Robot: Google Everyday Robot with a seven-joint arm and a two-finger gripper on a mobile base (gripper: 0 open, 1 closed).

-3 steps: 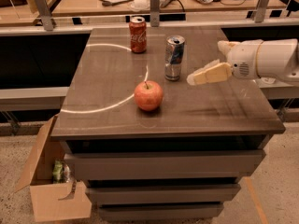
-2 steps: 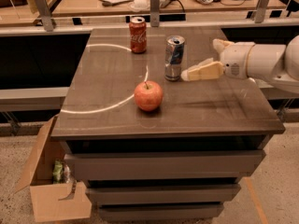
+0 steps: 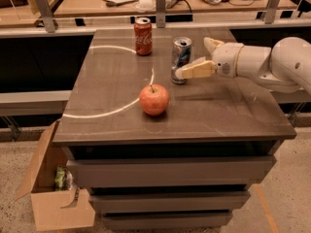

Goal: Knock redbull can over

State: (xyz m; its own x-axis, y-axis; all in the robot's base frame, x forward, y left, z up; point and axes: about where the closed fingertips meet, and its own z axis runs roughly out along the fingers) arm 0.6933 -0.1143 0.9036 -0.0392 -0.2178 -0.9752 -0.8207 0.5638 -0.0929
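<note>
The redbull can (image 3: 181, 52) is seen standing on the tabletop (image 3: 233, 110), towards the back and a little right of the middle. It is upright or very nearly so, with its silver top showing. The claw (image 3: 193, 57) is found at the can's right side, carried on a white arm (image 3: 272, 64) that reaches in from the right edge. Its 2 tan fingers are spread wide and nothing is held between them. The nearer finger (image 3: 195, 70) is pointed left, and its tip reaches across the front of the can, near its lower left side; contact cannot be confirmed. The farther finger (image 3: 211, 43) is angled up and back, clear of the can.

1 red Coca-Cola can (image 3: 143, 36) is placed upright behind and to the left of the redbull can, apart from it. 1 red apple (image 3: 154, 99) is set in front of the redbull can, nearer the front edge, not touching it. A white curved line (image 3: 104, 114) is drawn across the left half of the tabletop. An open cardboard box (image 3: 53, 198) is seen on the floor at the lower left.
</note>
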